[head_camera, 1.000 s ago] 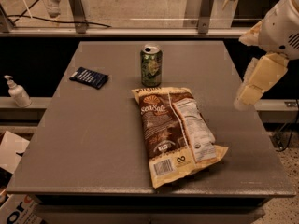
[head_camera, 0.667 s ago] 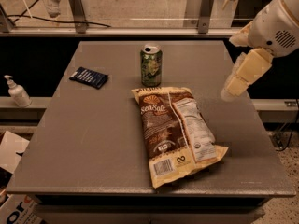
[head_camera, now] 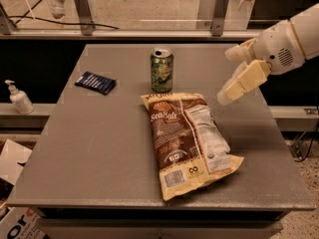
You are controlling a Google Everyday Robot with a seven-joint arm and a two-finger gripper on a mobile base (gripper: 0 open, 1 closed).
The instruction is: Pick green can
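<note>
Risk first: the bag [head_camera: 187,143] is lying flat at lower centre of the table [head_camera: 99,148], its top edge just beside the base of the can [head_camera: 162,69]. A low approach from the right is likely to be scraping the bag and nudging the can over. The gripper [head_camera: 225,76] is hovering at mid right, well apart from the can, fingers spread wide and holding nothing. The can is standing upright at upper centre; it looks light and narrow, so an off-centre closing risks toppling it. A dark packet [head_camera: 95,82] is lying at upper left, out of the path. A pump bottle [head_camera: 20,98] is sitting at far left, off the table
</note>
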